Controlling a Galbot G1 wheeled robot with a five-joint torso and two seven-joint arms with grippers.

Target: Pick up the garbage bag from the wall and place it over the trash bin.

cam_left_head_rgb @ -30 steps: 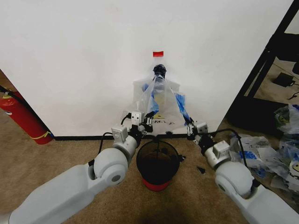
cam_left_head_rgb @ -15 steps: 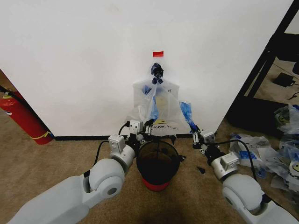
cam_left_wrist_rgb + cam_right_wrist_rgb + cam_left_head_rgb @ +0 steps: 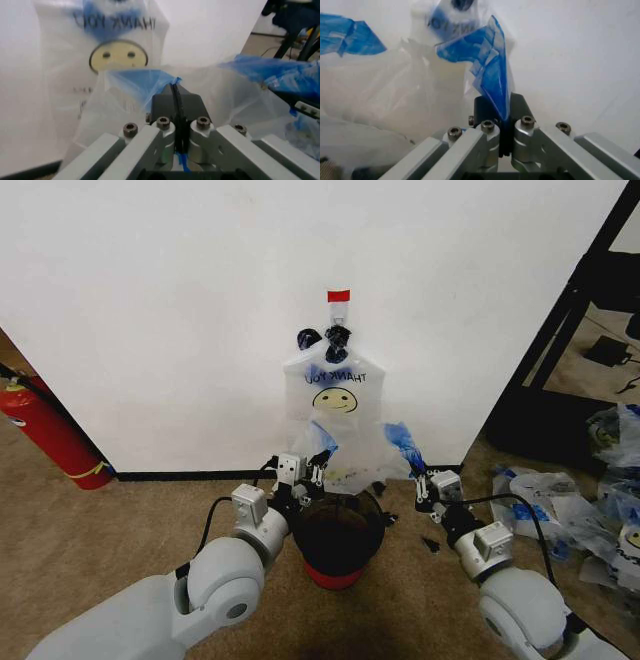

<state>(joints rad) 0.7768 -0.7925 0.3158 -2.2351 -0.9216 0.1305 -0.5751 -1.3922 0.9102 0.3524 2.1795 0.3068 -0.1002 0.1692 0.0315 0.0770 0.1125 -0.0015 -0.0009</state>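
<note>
Thin whitish bag (image 3: 350,455), blue-taped handles, stretched over bin (image 3: 338,532); my left gripper (image 3: 313,470) and right gripper (image 3: 420,484) fingers each pinch a handle.

The garbage bag (image 3: 352,448) is translucent whitish plastic, marked with blue tape patches on both handles. A yellow smiley print with dark lettering is carried by the bag (image 3: 334,392) hung on the wall behind it. The trash bin (image 3: 338,538) is black wire mesh on a red base. Dark fingers (image 3: 165,103) on silver-grey metal are shown on the left gripper (image 3: 176,98) and the right gripper (image 3: 503,108).
</note>
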